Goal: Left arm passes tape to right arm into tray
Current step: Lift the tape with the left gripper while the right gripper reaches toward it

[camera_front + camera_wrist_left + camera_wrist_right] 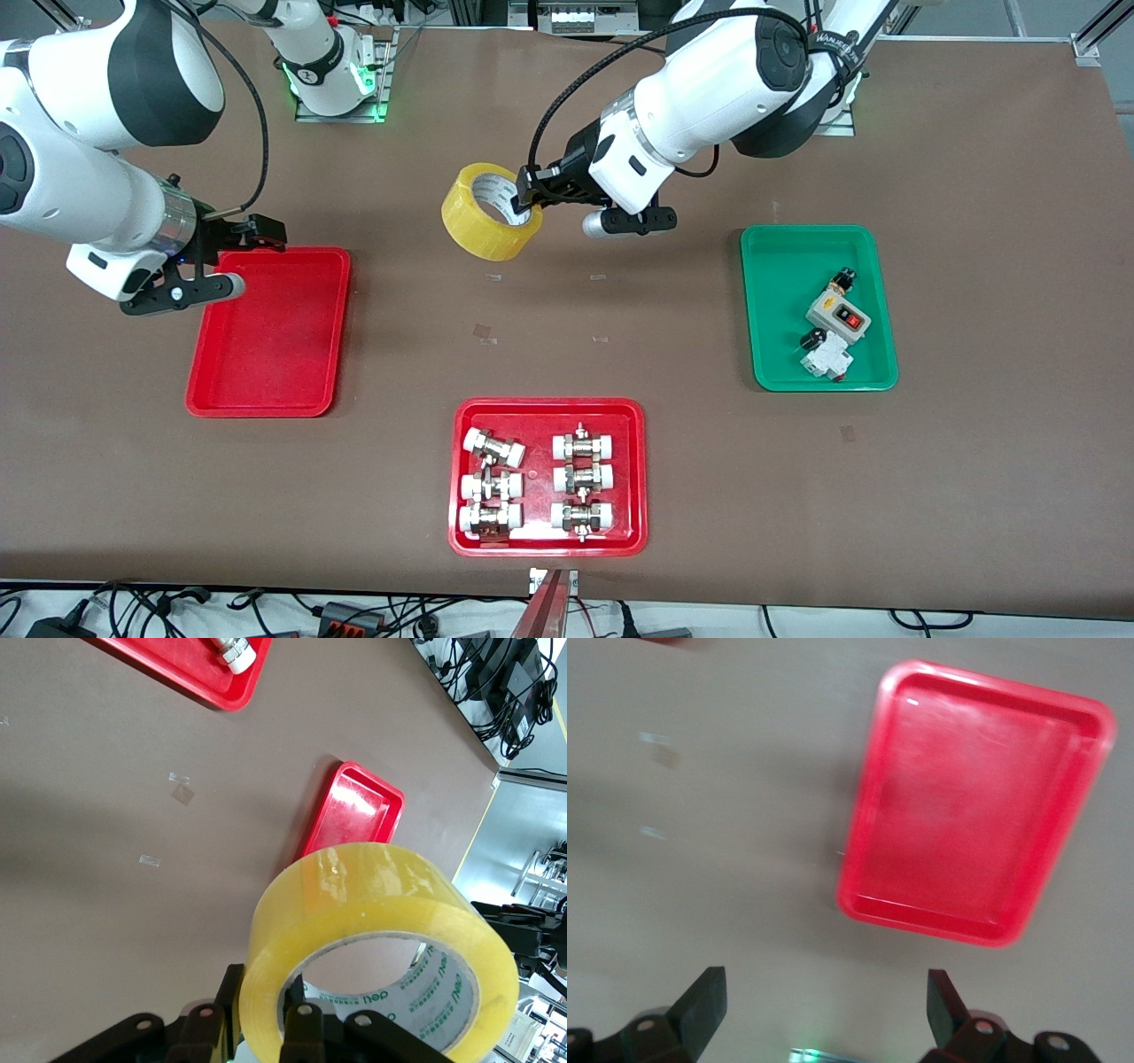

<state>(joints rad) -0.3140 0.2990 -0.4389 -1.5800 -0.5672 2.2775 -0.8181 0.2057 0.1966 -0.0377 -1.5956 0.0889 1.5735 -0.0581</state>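
Observation:
My left gripper [524,197] is shut on the wall of the yellow tape roll [490,213] and holds it up over the table's middle, between the two arms. In the left wrist view one finger is inside the white core and one outside the tape [354,895], with the gripper [275,1005] clamped on it. My right gripper [262,232] is open and empty, hovering over the edge of the plain red tray [266,332] that lies farthest from the front camera. The right wrist view shows its open gripper [824,997] and the empty tray [974,806].
A red tray of white-capped metal fittings [547,477] lies near the front camera. A green tray [817,306] with small electrical parts lies toward the left arm's end. Small tape marks [485,332] dot the table's middle.

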